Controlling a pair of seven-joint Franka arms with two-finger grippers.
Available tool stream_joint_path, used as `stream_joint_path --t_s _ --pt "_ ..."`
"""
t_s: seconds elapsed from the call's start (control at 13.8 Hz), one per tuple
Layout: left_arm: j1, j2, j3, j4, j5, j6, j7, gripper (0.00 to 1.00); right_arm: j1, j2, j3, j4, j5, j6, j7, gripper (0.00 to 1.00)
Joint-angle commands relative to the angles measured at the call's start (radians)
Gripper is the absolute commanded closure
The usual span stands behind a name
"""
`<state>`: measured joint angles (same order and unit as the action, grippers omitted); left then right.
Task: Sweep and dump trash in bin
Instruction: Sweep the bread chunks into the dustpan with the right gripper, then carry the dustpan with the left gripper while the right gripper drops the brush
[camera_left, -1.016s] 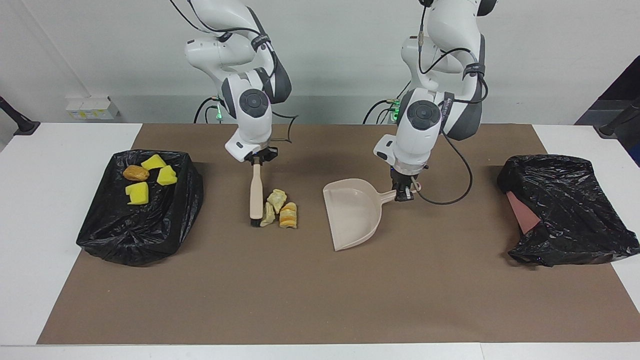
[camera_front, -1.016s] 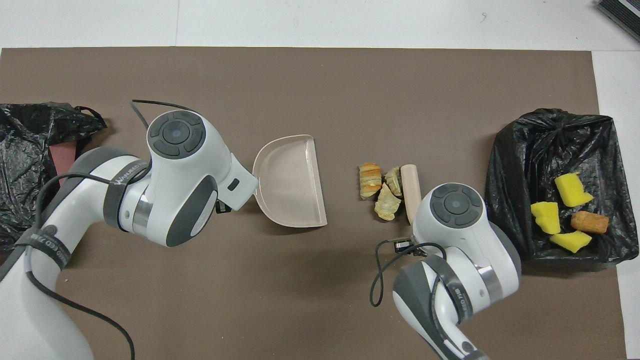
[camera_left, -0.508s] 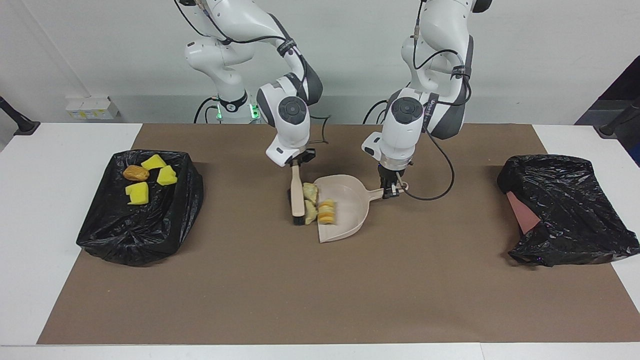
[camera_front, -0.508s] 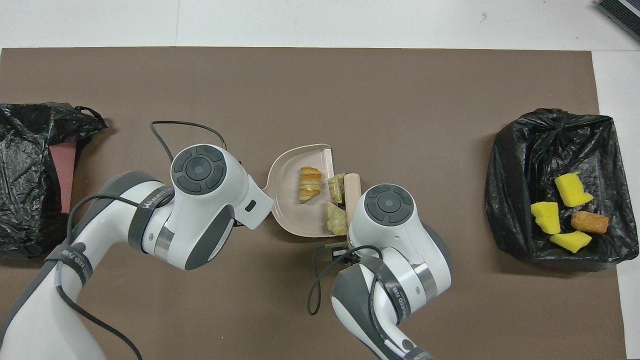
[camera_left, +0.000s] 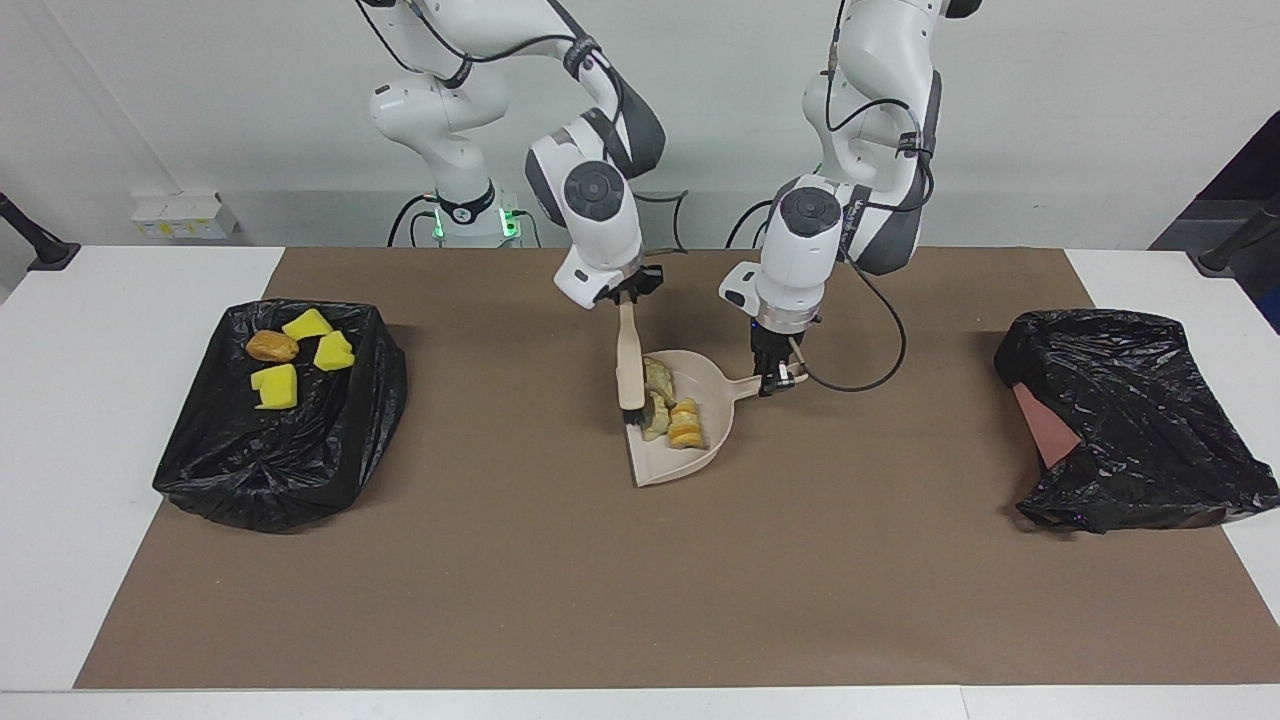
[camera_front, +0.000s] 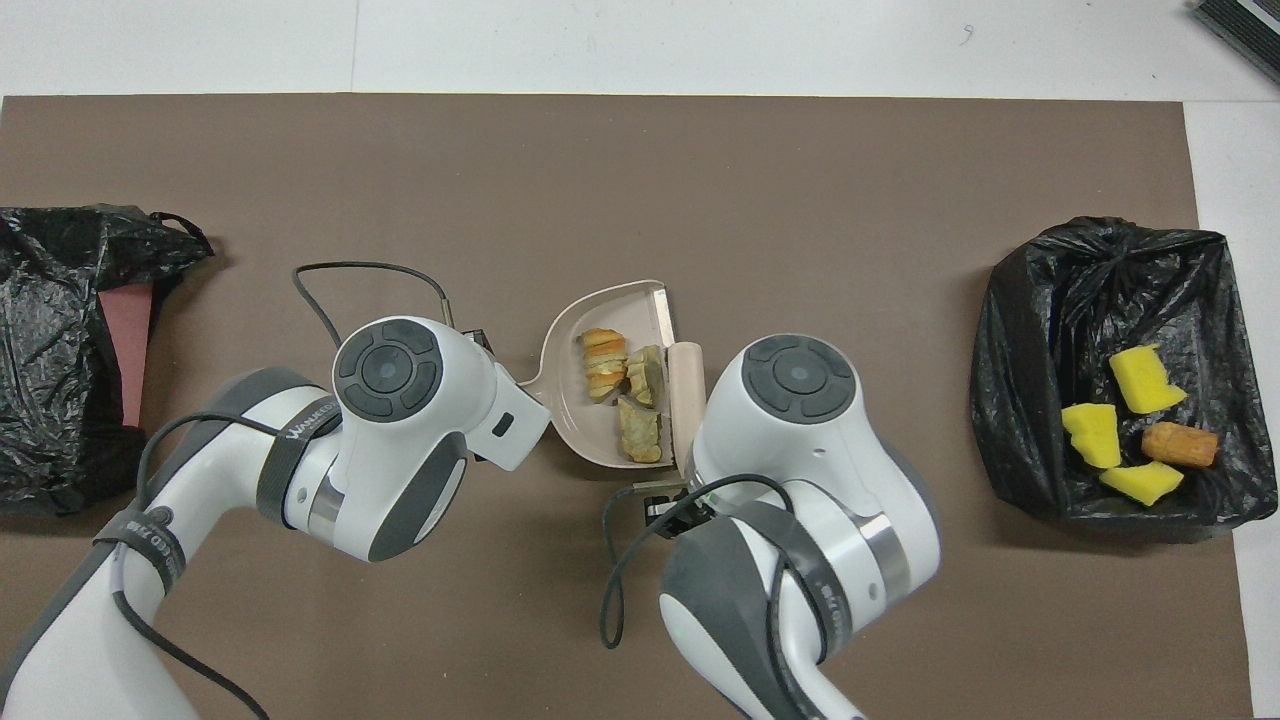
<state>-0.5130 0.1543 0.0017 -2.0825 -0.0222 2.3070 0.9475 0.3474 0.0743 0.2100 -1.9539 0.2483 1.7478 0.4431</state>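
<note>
my right gripper (camera_left: 622, 301) clamps the brush (camera_left: 629, 362) at the dustpan (camera_left: 690, 462) mouth, walling three bread scraps (camera_left: 672, 410) inside; my left gripper (camera_left: 773, 384) clenches the pan's handle (other scraps (camera_left: 293, 356) already lie in the bin (camera_left: 280, 470)).

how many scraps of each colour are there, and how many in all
yellow spongy chunks: 3, in the black-lined bin
brown roll-like lump: 1, same bin
pale bread-like pieces: 3, in the dustpan
total: 7
</note>
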Motion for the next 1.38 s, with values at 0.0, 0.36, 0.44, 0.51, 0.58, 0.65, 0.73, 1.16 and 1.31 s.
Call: stream_joint_path --t_s 0.0,0.36,0.44,0.51,0.58,0.65,0.73,1.16,1.31 --pt "0.031 -0.013 0.001 -0.031 -0.114 0.074 0.08 1.0 -0.028 -0.089 0.008 0.015 -0.037 -0.147 0.0 1.0" --pt "0.102 0.001 0.003 -0.021 -0.347 0.065 0.338 1.0 0.063 -0.261 0.016 -0.23 -0.015 -0.03 0.115 1.0" --pt "0.125 0.002 0.003 -0.007 -0.355 0.037 0.362 1.0 0.093 -0.286 0.016 -0.278 -0.001 -0.019 0.13 1.0" --pt "0.148 0.001 0.003 0.008 -0.355 -0.004 0.378 1.0 0.116 -0.284 0.016 -0.296 0.012 -0.001 0.15 1.0" --pt "0.177 -0.001 0.003 0.04 -0.355 -0.053 0.396 1.0 0.148 -0.275 0.016 -0.312 0.019 0.042 0.173 1.0" --pt "0.198 0.001 0.004 0.088 -0.355 -0.12 0.415 1.0 0.172 -0.266 0.016 -0.325 0.019 0.085 0.189 1.0" --pt "0.211 -0.001 0.011 0.123 -0.354 -0.171 0.428 1.0 0.188 -0.258 0.016 -0.335 0.02 0.11 0.195 1.0" --pt "0.309 -0.012 0.015 0.346 -0.334 -0.417 0.425 1.0 0.278 -0.113 0.016 -0.344 0.02 0.274 0.238 1.0" --pt "0.338 -0.012 0.017 0.395 -0.326 -0.495 0.422 1.0 0.274 -0.108 0.014 -0.346 0.02 0.288 0.23 1.0"
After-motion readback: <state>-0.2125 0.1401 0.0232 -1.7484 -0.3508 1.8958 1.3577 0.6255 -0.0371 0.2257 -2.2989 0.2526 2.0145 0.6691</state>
